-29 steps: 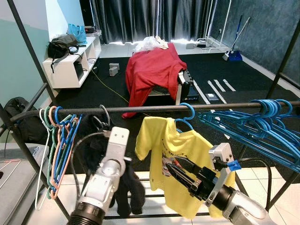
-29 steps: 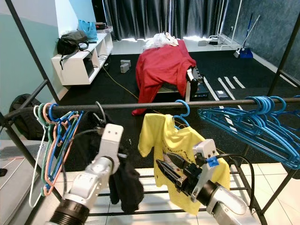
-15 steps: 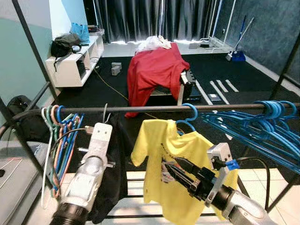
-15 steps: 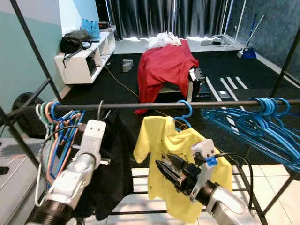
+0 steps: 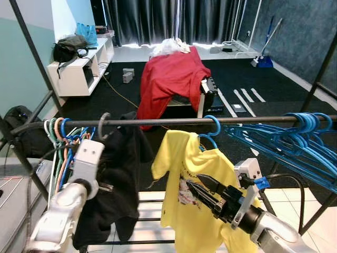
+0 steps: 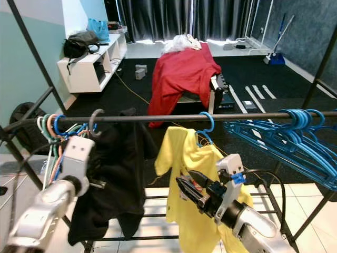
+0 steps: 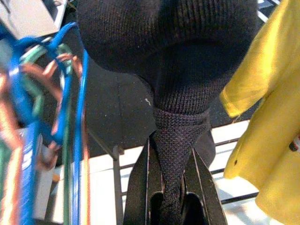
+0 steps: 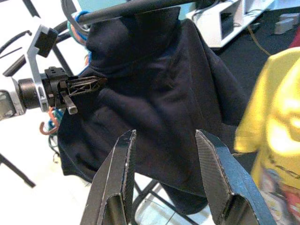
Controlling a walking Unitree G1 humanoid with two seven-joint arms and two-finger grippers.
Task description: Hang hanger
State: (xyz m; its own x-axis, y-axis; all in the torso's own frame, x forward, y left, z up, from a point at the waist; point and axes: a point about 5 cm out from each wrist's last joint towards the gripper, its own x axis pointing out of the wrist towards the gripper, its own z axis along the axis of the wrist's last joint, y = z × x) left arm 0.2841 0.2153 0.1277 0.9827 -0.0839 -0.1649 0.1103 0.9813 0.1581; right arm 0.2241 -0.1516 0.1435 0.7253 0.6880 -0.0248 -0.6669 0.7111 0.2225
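A black knit garment (image 5: 118, 179) hangs from the black rail (image 5: 168, 122) by a grey hanger hook (image 5: 101, 122), which loops over the rail. My left gripper (image 7: 171, 145) is shut on a fold of that garment, high on its left side. My right gripper (image 5: 194, 182) is open and holds nothing. It hovers in front of a yellow shirt (image 5: 179, 158) and points toward the black garment (image 8: 154, 93). The yellow shirt hangs on a blue hanger (image 5: 213, 126) in the middle of the rail.
Several coloured hangers (image 5: 63, 137) bunch at the rail's left end, and several blue hangers (image 5: 295, 142) crowd its right part. Rack bars (image 5: 152, 200) run low under the clothes. Beyond are a chair under red cloth (image 5: 171, 79) and a white shelf (image 5: 79, 68).
The hanger hook has shifted left along the rail and the black garment now hangs spread out from it. My left arm has drawn back to the left. The right gripper has barely moved.
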